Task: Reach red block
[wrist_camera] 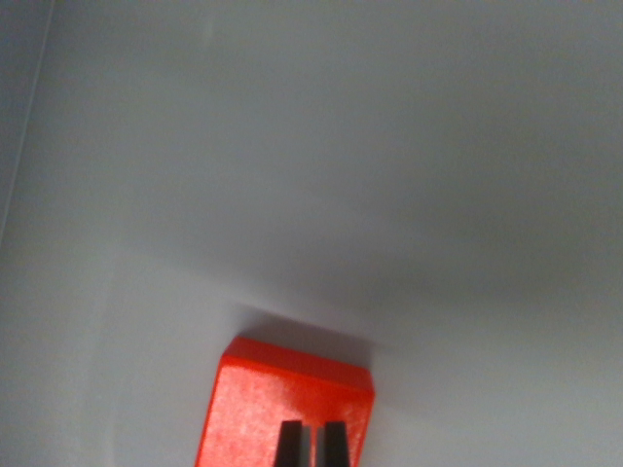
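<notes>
The red block point(282, 404) lies on a pale grey surface at the bottom of the wrist view, a little left of centre, its lower part cut off by the frame edge. Two dark fingertips of my gripper point(311, 446) rise from the bottom edge right over the block's top face. Only a thin gap separates them, and nothing sits between them. Whether the tips touch the block I cannot tell.
A plain grey-white surface point(389, 195) fills the rest of the view, with a soft shadow band running across the middle. A faint edge line point(24, 126) slants along the far left.
</notes>
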